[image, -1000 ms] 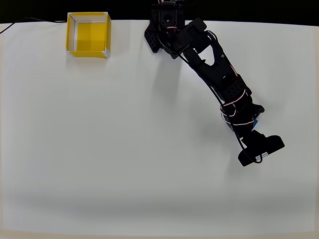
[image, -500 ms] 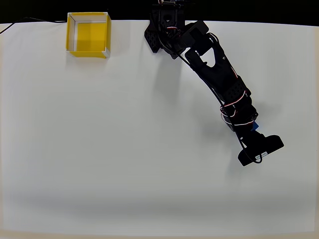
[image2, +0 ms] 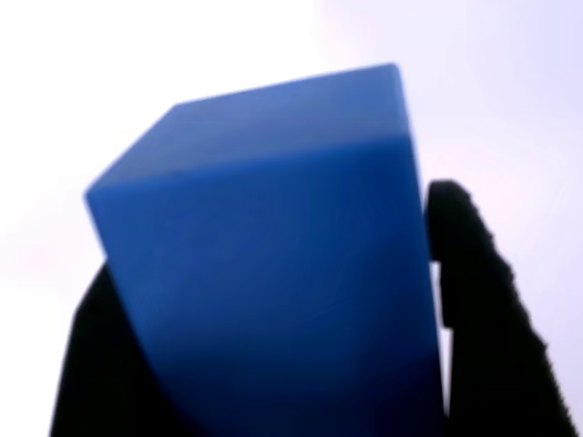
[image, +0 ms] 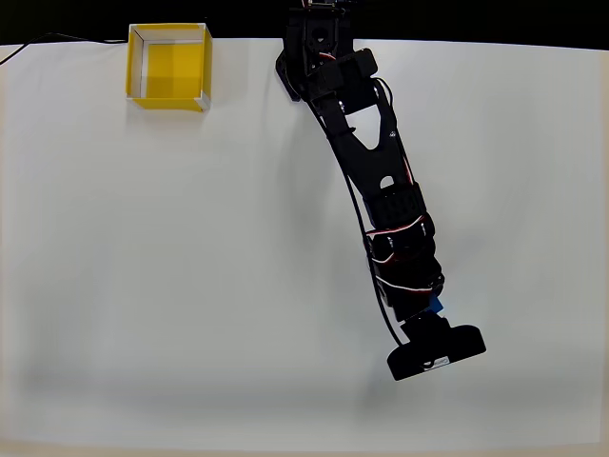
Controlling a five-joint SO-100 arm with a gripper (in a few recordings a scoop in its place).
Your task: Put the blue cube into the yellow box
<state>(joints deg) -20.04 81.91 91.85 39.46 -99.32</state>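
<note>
Wrist view: blue cube (image2: 273,264) sits close against the lens, black fingers (image2: 483,309) pressed on its two side faces; jaws closed on it. Overhead, a blue sliver shows beside the gripper (image: 433,319), low on the white table (image: 190,286). Block looks rigid, light, matte; flat opposite faces suit the hold. Yellow box (image: 168,65) stands well apart, top left corner.
</note>
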